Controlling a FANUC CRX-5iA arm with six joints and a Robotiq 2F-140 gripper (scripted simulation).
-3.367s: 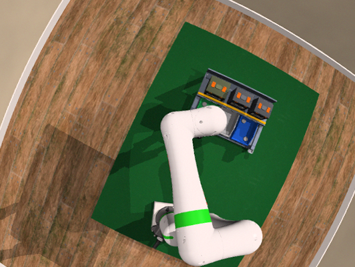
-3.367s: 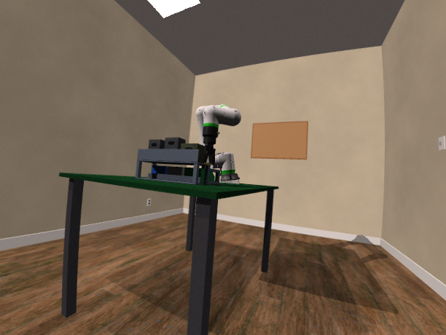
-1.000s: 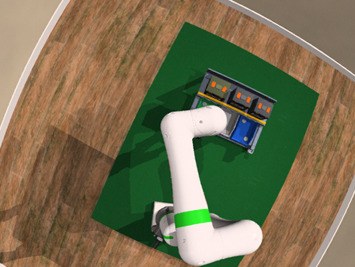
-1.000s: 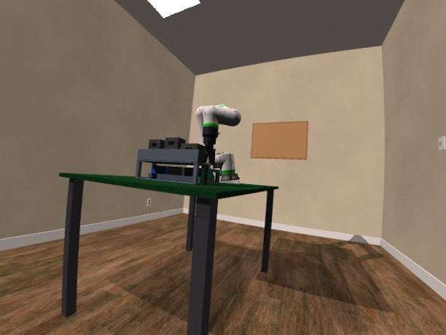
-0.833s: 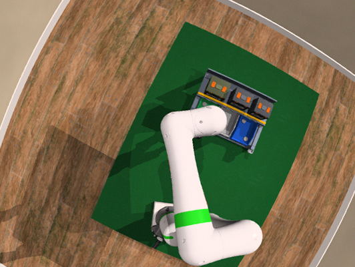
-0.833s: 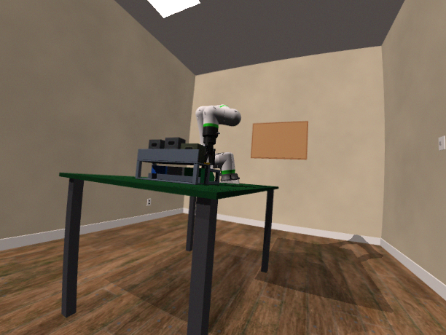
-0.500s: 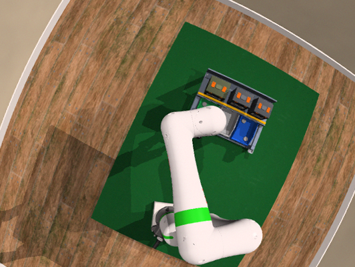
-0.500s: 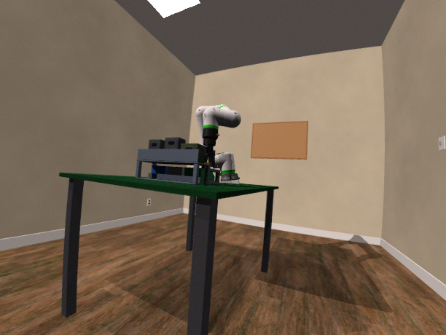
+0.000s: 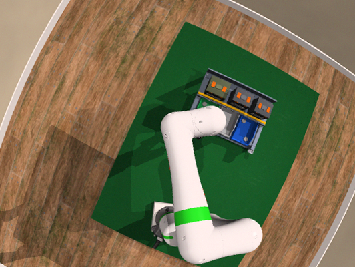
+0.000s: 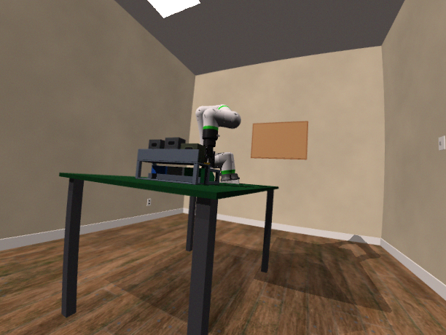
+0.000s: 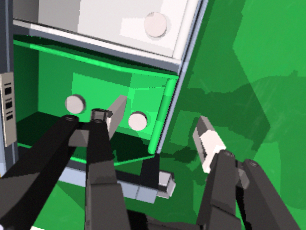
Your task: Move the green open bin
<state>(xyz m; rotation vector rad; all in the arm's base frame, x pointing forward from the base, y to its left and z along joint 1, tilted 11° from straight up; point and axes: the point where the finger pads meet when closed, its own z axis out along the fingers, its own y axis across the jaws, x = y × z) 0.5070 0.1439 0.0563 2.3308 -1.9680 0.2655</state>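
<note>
The green open bin stands in the shelf's lower row at its left end, with two round grey parts (image 11: 75, 103) inside. My gripper (image 11: 161, 116) is open and hangs over the bin's outer end. One finger pad is inside the bin and the other is outside over the table, so the bin's end wall (image 11: 167, 112) lies between them, untouched. In the overhead view my arm's wrist (image 9: 209, 118) hides most of the bin; only a green corner (image 9: 202, 103) shows. In the side view the gripper (image 10: 209, 158) reaches down at the shelf's end.
A grey bin (image 11: 125, 25) and a blue bin (image 9: 245, 131) stand beside the green one in the grey shelf (image 9: 233, 109). Three dark bins with orange parts (image 9: 239, 96) sit on the upper level. The green table top (image 9: 234, 187) stretches in front of the shelf.
</note>
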